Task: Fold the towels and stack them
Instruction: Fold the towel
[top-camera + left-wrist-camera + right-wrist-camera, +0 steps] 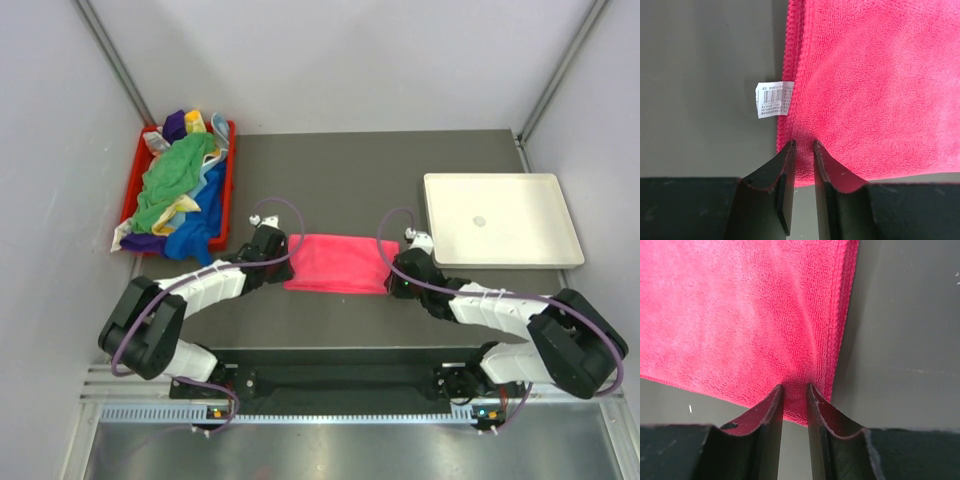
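The dark tabletop carries a white tray at far right and a red bin at far left, heaped with towels. A folded pink towel lies flat in the middle, towards the near edge. The left arm and right arm stretch low and inward to its ends. The left jaws pinch its near left corner and the right jaws its near right corner, the cloth puckering into each narrow gap. Only the left wrist view shows the white label at the towel's left hem.
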Controlling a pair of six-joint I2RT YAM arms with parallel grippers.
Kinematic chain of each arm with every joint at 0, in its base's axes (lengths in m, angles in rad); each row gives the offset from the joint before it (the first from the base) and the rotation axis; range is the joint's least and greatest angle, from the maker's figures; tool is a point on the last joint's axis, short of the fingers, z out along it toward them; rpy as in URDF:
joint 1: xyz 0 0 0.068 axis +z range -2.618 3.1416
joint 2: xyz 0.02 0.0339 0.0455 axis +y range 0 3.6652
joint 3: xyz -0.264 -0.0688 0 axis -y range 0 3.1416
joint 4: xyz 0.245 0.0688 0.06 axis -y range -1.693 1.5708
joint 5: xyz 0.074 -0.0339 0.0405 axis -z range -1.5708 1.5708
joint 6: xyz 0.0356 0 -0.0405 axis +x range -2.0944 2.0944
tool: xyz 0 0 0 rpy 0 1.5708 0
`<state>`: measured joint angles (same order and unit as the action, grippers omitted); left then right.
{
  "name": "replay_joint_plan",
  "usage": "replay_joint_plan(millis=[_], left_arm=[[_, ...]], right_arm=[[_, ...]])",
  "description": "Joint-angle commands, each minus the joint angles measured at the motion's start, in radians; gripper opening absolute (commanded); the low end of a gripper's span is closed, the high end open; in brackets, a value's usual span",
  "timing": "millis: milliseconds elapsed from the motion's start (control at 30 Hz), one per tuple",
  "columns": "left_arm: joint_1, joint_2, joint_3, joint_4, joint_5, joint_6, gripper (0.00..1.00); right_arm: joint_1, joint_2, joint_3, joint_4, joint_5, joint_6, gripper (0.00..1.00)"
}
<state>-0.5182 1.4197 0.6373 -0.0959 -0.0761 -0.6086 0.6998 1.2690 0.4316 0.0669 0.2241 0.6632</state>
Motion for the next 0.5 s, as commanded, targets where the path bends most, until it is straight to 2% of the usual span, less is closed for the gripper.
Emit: replay_joint_plan(millis=[0, 333, 433, 467], left_arm=[[-0.003, 0.022, -0.01, -0.004, -0.05, -0.016, 0.26], [-0.003, -0.019, 0.039, -0.108, -0.096, -0.01, 0.25], [-0.006, -0.045, 0.077, -0.159, -0.12, 0.007, 0.26], [-0.011, -0.054, 0.093, -0.209, -0.169, 0.01, 0.27]], right_arm=[[0.024, 0.023, -0.019, 0.028, 0.012, 0.027, 0.25], [0.024, -0.092, 0.035, -0.094, 0.067, 0.015, 0.27], [0.02, -0.134, 0.058, -0.148, 0.098, 0.004, 0.3], [0.015, -0.151, 0.065, -0.17, 0.107, 0.001, 0.33]])
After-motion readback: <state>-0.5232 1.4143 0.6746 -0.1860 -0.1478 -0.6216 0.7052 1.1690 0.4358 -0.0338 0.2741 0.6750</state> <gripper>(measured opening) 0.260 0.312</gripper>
